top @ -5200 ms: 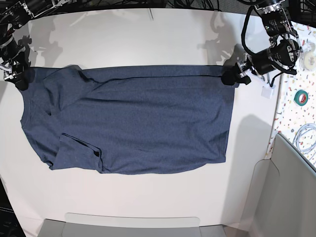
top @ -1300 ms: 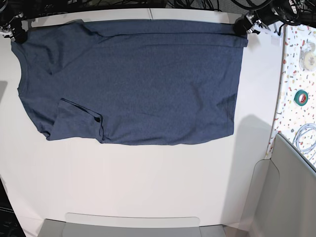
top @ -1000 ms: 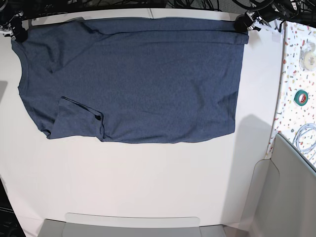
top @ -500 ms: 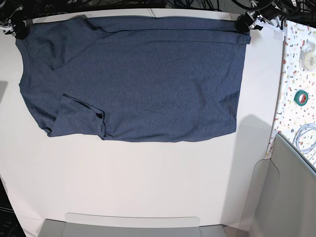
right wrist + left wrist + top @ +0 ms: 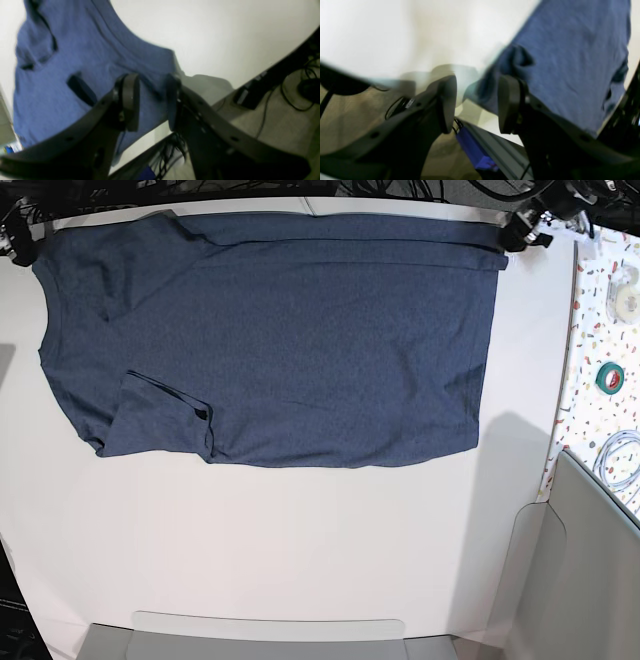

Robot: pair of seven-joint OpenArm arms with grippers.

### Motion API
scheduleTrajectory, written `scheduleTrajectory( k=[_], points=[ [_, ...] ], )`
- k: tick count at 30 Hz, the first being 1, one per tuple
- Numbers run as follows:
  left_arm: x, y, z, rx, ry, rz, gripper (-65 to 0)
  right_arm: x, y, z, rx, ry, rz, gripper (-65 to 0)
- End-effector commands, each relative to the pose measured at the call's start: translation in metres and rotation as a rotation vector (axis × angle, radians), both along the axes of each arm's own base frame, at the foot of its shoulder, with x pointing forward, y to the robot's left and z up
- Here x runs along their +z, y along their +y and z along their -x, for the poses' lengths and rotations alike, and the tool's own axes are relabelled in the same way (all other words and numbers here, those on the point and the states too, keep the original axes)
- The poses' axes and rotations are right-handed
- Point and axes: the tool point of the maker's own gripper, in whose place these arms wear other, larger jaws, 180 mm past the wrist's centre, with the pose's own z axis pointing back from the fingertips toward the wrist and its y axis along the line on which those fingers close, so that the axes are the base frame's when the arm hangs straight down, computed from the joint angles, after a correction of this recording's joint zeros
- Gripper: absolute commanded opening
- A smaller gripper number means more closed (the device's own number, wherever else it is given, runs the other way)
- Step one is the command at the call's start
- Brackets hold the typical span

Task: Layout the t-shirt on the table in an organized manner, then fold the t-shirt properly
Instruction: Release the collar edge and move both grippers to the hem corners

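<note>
The dark navy t-shirt (image 5: 280, 340) lies spread flat, plain side up, along the far part of the off-white table (image 5: 300, 550). Its near sleeve (image 5: 165, 420) is folded in over the body. My left gripper (image 5: 525, 230) is open just off the shirt's far right corner. In the left wrist view (image 5: 476, 100) that corner (image 5: 510, 57) lies on the table beyond the spread fingers. My right gripper (image 5: 18, 245) is open just off the far left corner. In the right wrist view (image 5: 151, 100) the shirt (image 5: 75, 62) lies under and beyond the fingers.
A speckled side surface (image 5: 600, 330) on the right holds a green tape roll (image 5: 611, 377), a white roll (image 5: 628, 295) and a coiled cable (image 5: 622, 460). A grey panel (image 5: 590, 580) stands at the near right. A grey tray edge (image 5: 270, 635) runs along the front.
Both grippers dragged the shirt toward the far edge, then let go of its far corners and moved outward, left gripper to the right, right gripper to the left. The shirt stays flat.
</note>
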Motion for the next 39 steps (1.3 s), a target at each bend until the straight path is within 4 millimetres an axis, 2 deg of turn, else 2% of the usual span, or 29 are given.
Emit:
scheduleTrajectory(
  k=[1, 7, 10, 13, 18, 21, 24, 26, 32, 36, 39],
  points=[
    [0.006, 0.010, 0.002, 0.008, -0.004, -0.030, -38.4, 0.014, -0.012, 0.003, -0.014, -0.015, 0.042, -46.4],
    [0.010, 0.018, 0.002, 0.025, -0.010, -0.047, -38.4, 0.036, -0.038, 0.009, -0.055, -0.033, 0.113, -46.4],
    [0.021, 0.022, -0.007, -0.008, -0.037, -0.086, -38.4, 0.050, -0.052, 0.012, -0.076, -0.047, 0.153, -46.4],
    [0.040, 0.025, -0.022, -0.056, -0.089, -0.145, -38.4, 0.062, -0.062, 0.008, -0.078, -0.061, 0.185, -46.4],
    [0.077, 0.024, -0.063, -0.163, -0.204, -0.239, -38.4, 0.079, -0.072, -0.014, -0.065, -0.106, 0.232, -46.4],
    [0.085, 0.019, -0.080, -0.226, -0.231, -0.247, -38.4, 0.084, -0.076, -0.032, -0.068, -0.131, 0.253, -46.4],
    [0.091, 0.005, -0.101, -0.325, -0.246, -0.232, -38.4, 0.084, -0.068, -0.063, -0.006, -0.137, 0.264, -46.4],
    [0.093, -0.006, -0.113, -0.374, -0.263, -0.218, -38.4, 0.081, -0.057, -0.088, 0.061, -0.132, 0.264, -46.4],
    [0.099, -0.036, -0.140, -0.476, -0.316, -0.178, -38.4, 0.066, -0.002, -0.161, 0.292, -0.104, 0.269, -46.4],
    [0.100, -0.048, -0.146, -0.508, -0.330, -0.164, -38.4, 0.065, 0.022, -0.199, 0.399, -0.068, 0.335, -46.4],
    [0.098, -0.049, -0.146, -0.509, -0.327, -0.160, -38.4, 0.065, 0.041, -0.222, 0.480, -0.034, 0.394, -46.3]
  ],
)
